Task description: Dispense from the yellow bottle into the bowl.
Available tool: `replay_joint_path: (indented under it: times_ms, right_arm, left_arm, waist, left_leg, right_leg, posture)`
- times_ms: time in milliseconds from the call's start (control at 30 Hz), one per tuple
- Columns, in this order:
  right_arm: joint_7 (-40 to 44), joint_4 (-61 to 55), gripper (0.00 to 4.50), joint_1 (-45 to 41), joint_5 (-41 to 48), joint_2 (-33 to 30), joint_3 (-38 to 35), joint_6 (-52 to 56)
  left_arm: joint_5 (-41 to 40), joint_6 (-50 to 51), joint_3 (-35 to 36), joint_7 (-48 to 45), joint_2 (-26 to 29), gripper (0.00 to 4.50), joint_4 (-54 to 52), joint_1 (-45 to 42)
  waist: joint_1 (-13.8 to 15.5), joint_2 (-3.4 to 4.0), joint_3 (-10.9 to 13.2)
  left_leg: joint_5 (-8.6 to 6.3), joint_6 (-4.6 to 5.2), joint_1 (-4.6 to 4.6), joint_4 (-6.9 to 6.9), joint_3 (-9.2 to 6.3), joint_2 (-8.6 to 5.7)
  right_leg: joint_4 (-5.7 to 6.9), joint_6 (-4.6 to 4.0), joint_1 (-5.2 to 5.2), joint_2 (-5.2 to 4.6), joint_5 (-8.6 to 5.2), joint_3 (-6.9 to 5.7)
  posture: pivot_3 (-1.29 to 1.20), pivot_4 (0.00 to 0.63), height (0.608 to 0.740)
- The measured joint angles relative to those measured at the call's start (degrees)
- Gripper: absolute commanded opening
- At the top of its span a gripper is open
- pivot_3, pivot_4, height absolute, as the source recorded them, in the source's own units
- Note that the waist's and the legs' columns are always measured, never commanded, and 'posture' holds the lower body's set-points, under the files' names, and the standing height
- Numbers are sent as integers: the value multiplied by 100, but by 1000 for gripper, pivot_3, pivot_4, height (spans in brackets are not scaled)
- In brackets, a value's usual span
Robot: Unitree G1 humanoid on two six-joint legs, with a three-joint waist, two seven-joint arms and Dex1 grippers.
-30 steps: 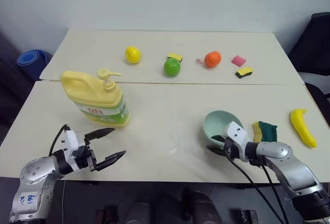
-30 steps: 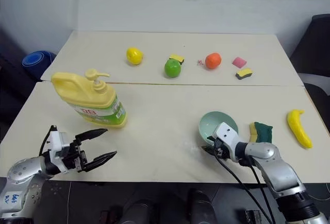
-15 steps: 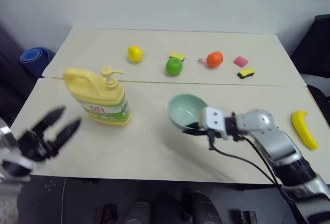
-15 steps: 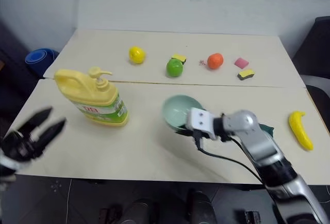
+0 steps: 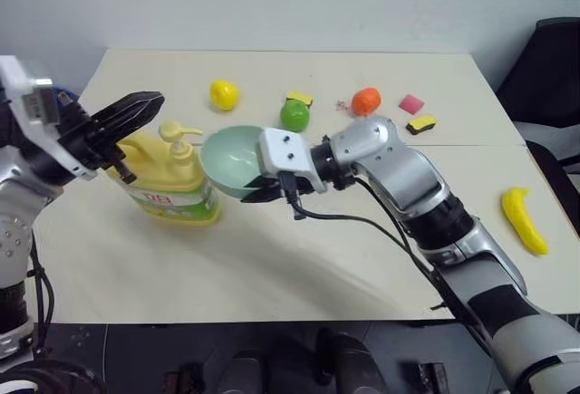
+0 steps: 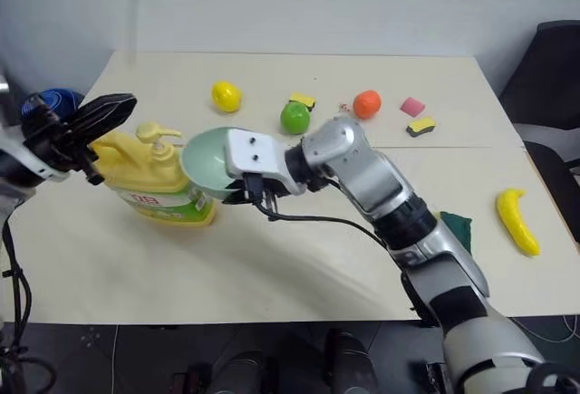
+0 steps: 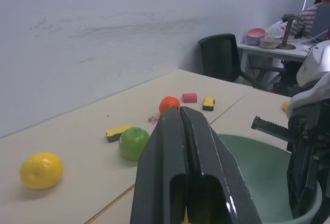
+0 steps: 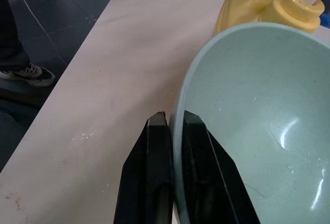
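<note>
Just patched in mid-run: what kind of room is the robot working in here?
Probably an office or lab used for testing. Two plain pale tables stand against a bare wall, black office chairs sit nearby, and the left wrist view shows a person at a desk in the background.

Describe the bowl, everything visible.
The bowl is small, round, pale mint green, smooth and glossy like plastic, and empty. The right gripper pinches its rim, one jaw inside and one outside, holding it off the table and tilted, its opening facing up and toward the camera. It sits right beside the yellow bottle, just under the pump spout; whether they touch is unclear.
</note>
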Motion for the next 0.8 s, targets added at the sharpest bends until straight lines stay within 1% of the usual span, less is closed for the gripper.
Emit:
replay_joint_path:
  times_ms: [167,267,533,667,800]
  right_arm:
    - [65,612,0,-481,-241,212,104,-121]
    - [73,820,0,-653,-319,298,104,-214]
    - [108,1080,0,-729,-465,516,104,-305]
    - [90,1152,0,-758,-528,594,103,-330]
    - [75,1188,0,-759,-559,616,99,-331]
  left_arm:
    - [399,221,-376,171,-117,38,47,-240]
    - [559,464,-424,350,-118,38,35,-348]
    - [667,903,-431,574,-131,38,-85,-468]
    - [885,971,-538,664,-100,38,-223,-450]
    - [971,1070,-543,962,-261,38,-397,-361]
  waist:
    - [-51,-2,1]
    - [-65,0,2]
    - [-60,0,2]
    - [-61,1,2]
    - [-61,3,0]
  left_leg:
    - [15,-22,1,0,2,6]
    - [20,-33,10,0,3,13]
    - [21,-38,18,0,4,16]
    - [21,-40,26,0,9,16]
    - [22,-43,34,0,12,16]
  right_leg:
    - [3,1,0,1,0,1]
    - [19,-2,-1,4,-1,3]
    - [35,-8,-1,2,-4,8]
    - [42,-10,0,1,-6,15]
    - [51,-12,1,0,-7,23]
  posture:
    - [0,150,740]
    - [0,150,740]
    - [0,150,740]
    - [0,150,740]
    - [0,150,740]
